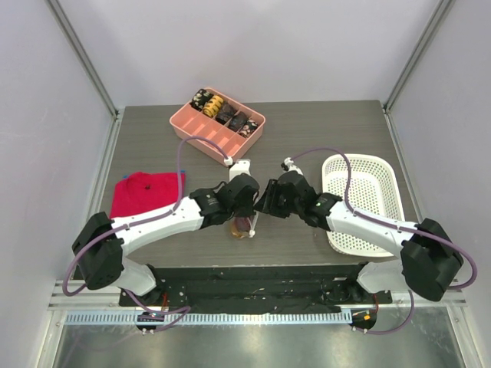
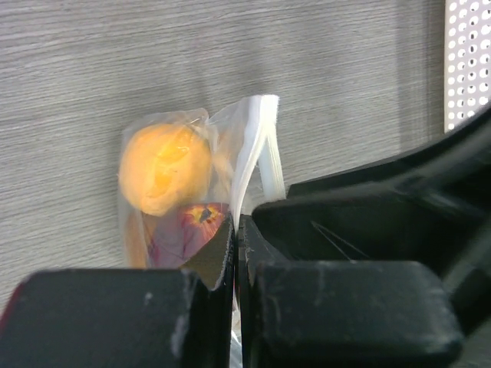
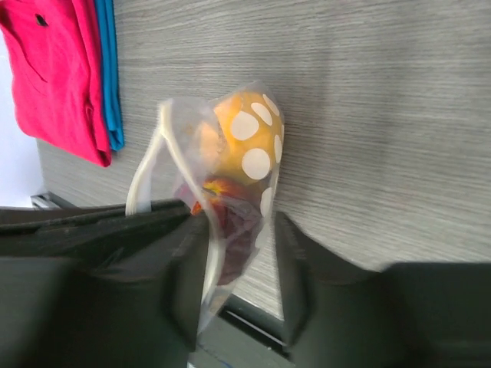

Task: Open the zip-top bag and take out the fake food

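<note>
Grips the zip-top bag (image 2: 224, 130) with the left end effector (image 2: 236, 230), pressed tight on thin film beside the white zip strip (image 2: 257, 146), low in the centre of the left wrist view. Brackets the bag with the right end effector (image 3: 238, 226), fingers apart and apparently not clamped. Carries the orange piece (image 2: 163, 169) and the dark red-purple piece (image 2: 184, 234) inside.

Risks slipping off the smooth film under a pull, with so little plastic in the pinch. Risks catching both walls together on the right, so no opening. Risks spilling the round pieces across the worktop (image 2: 345, 77) on a sudden release.
</note>
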### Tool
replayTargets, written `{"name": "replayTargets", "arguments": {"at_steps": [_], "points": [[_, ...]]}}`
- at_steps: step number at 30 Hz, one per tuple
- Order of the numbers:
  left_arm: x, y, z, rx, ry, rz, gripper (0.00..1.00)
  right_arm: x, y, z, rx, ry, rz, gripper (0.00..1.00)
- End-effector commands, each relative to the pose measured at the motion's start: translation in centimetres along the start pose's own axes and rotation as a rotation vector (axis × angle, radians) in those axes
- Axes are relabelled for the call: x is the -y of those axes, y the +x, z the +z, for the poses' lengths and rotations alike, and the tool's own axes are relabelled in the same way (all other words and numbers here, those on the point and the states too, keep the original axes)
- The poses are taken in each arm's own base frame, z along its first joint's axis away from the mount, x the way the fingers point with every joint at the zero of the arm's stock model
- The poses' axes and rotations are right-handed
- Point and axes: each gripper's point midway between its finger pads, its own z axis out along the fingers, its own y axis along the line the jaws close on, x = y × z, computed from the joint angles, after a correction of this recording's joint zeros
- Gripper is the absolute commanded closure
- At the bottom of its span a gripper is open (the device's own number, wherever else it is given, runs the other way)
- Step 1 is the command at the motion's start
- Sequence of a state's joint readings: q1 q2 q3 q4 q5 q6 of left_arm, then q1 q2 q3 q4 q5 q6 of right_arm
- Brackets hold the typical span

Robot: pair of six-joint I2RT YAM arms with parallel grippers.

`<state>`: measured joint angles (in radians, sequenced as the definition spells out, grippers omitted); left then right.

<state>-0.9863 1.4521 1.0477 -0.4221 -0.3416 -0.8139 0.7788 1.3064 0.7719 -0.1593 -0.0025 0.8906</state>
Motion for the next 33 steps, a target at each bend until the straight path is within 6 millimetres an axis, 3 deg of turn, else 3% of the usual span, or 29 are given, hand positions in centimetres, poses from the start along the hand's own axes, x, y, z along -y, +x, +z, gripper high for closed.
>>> {"name": "replayTargets", "arguments": {"at_steps": [1, 5, 10, 13, 17, 20, 22, 28, 33], "points": [[1.1, -1.9, -1.2, 0.082, 0.038, -0.027, 1.00, -2.2, -1.1, 0.4, 0.041, -0.043, 0.004, 0.65], [-0.2, -2.5, -2.0, 0.106, -0.016, 0.001, 1.00, -0.8, -1.1, 0.3, 0.053, 0.012, -0.036, 0.99], [-2.4, -3.4, -3.3, 0.160, -0.087, 0.030, 1.00, 3.1, -1.2, 0.0, 0.063, 0.181, -0.148, 0.99], [-2.1, -3.8, -3.9, 0.171, -0.062, 0.034, 1.00, 4.6, -0.9, 0.2, 0.049, 0.236, -0.201, 0.99], [-1.6, -3.7, -3.9, 0.164, -0.033, 0.034, 1.00, 5.1, -0.2, 0.7, 0.001, 0.257, -0.243, 0.99], [-1.1, -3.1, -3.3, 0.136, -0.007, 0.037, 1.00, 5.7, -0.7, 0.3, 0.009, 0.298, -0.276, 0.94], [-0.7, -2.9, -2.6, 0.129, 0.009, 0.034, 1.00, 5.4, -0.9, -0.1, 0.006, 0.294, -0.286, 0.79], [0.3, -2.5, -1.2, 0.107, 0.021, 0.031, 1.00, 1.0, -2.4, -2.5, 0.034, 0.150, -0.263, 0.56], [1.1, -3.0, -1.0, 0.112, 0.039, 0.027, 1.00, -1.6, -3.7, -4.3, 0.060, 0.086, -0.246, 0.51]]}}
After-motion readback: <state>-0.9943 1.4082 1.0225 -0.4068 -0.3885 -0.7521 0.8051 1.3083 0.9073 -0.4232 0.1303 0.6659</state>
